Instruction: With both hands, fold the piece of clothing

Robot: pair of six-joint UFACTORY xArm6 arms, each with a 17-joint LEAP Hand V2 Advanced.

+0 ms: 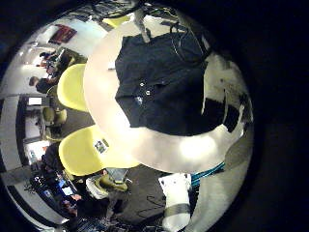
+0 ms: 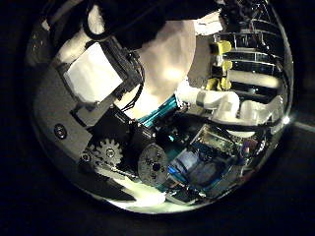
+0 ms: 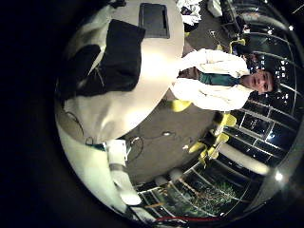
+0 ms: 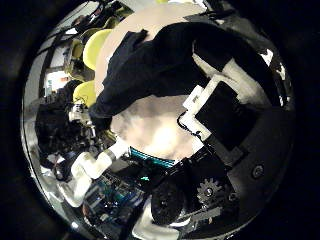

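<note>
Both hands hung above the round white table [image 1: 193, 150], apart from everything on it. In the right thumb side palm view, the right hand [image 4: 215, 115] showed white and black finger parts reaching out fairly straight over the tabletop, with nothing between them; it looked relaxed and empty. In the left thumb side palm view, the left hand [image 2: 103, 74] showed the same blocky white and black parts, also holding nothing, though whether its fingers were fully straight could not be told for certain.

The dark shirt [image 1: 159, 82] lay below them, spread flat on the table with its collar and button placket facing up and a sleeve out to one side. It was probably laid out this way so that each hand could come down on its own side and fold it.

From the right hand, the shirt [image 4: 150, 60] lay beyond the fingertips, across the far part of the table, well apart from them. The right little finger side palm view showed it [image 3: 114, 57] small on the tabletop, near a dark flat tablet-like object [image 3: 154, 19] at the table's edge. From the left hand it also looked well apart, untouched, so folding seemed not yet begun.
</note>
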